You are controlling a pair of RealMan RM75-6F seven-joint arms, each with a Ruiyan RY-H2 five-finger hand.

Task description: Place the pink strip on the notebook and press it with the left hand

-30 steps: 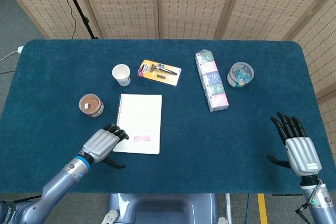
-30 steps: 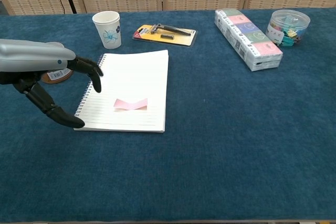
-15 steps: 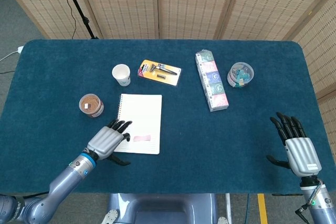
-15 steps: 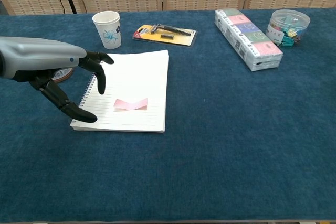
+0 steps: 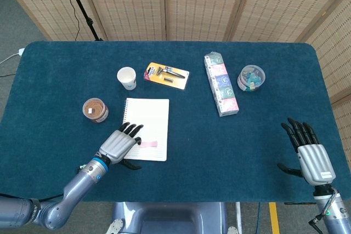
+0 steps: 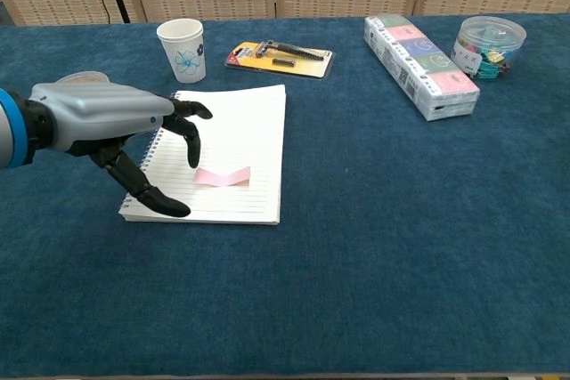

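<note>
The left robot hand (image 6: 116, 126) hovers palm-down over the spiral notebook's (image 6: 240, 122) left side, fingers spread, holding nothing, fingertips just short of the pink strip (image 6: 222, 177) lying on the lower page. The right robot hand (image 5: 310, 152) hovers open near the worktop's (image 5: 219, 152) front right corner, with bare blue worktop between them.

The left robot hand (image 6: 107, 126) covers the notebook's (image 6: 236, 140) spiral edge and the brown-lidded tub (image 6: 76, 78) behind it, while the right robot hand (image 5: 310, 154) escapes the chest view.

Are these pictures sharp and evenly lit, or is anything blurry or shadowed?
Head view: even, soft light, no glare, everything sharp. Chest view: the left hand looms large and slightly soft near the lens, casting only a faint shadow on the notebook; the pink strip stays crisp.
</note>
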